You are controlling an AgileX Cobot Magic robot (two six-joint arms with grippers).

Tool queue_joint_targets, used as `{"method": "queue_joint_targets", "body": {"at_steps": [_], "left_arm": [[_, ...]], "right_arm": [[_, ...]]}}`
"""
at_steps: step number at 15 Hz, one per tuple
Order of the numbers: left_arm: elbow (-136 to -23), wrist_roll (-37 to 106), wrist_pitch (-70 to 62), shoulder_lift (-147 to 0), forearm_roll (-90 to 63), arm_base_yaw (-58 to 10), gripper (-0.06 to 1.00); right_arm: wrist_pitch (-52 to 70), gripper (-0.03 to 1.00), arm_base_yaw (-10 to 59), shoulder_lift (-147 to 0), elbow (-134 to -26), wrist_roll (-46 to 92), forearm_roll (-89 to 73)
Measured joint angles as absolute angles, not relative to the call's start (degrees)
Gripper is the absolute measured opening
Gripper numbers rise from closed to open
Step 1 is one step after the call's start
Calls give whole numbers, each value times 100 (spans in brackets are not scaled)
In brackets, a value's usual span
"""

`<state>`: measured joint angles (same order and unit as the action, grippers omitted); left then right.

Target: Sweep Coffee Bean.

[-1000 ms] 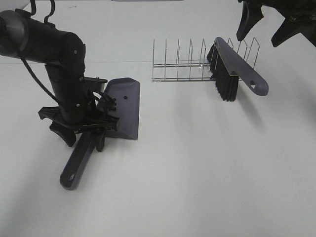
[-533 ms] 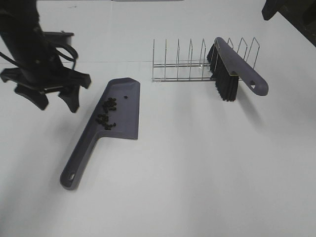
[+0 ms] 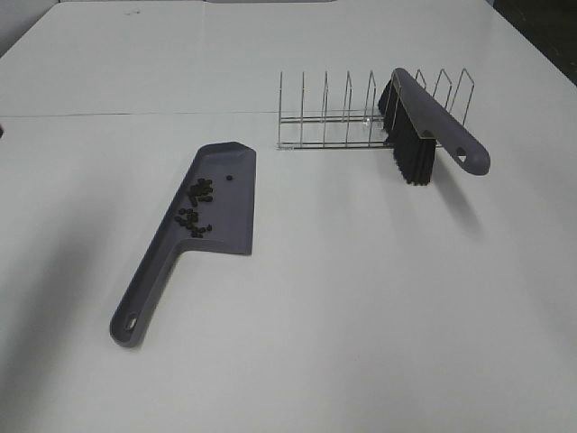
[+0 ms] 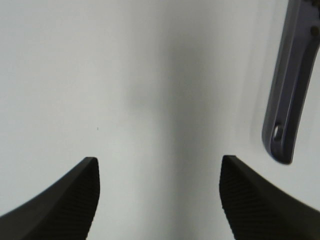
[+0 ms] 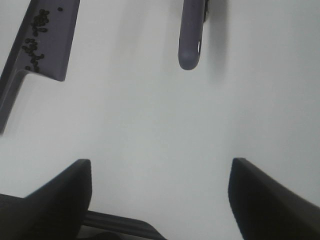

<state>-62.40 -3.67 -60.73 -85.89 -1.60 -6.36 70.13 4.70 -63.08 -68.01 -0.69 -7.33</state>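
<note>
the coffee bean (image 3: 195,212) cluster is seen lying inside the dustpan (image 3: 224,194) on the white tabletop (image 3: 361,298). the brush (image 3: 424,126) is propped in the wire rack (image 3: 334,117). both the left gripper (image 4: 159,197) and right gripper (image 5: 160,200) are spread wide, nothing held.

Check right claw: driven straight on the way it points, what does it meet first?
Likely just bare table. The open right claw has nothing between its tips; the brush handle and dustpan lie farther off, though depth is unclear.

Open right gripper (image 5: 160,192) above white table (image 5: 150,130); coffee beans (image 5: 35,37) clustered on grey-purple dustpan (image 5: 50,45); brush handle (image 5: 191,35) nearby.
</note>
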Motion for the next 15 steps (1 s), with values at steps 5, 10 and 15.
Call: {"method": "queue_joint_targets", "body": {"at_steps": [5,10,15], "left_arm": [[-4366,-338,-5529,-5901,-40,-636,61],[-3277,-269,-5283,-3128,0,-636,61],[-3134,-264,-5397,-1398,-69,-636,61]], "right_arm": [[7024,63,470,-4028,-5265,-69,-269],[7030,63,470,-1988,-3999,-69,235],[7030,63,470,-550,-3363,-52,258]]}}
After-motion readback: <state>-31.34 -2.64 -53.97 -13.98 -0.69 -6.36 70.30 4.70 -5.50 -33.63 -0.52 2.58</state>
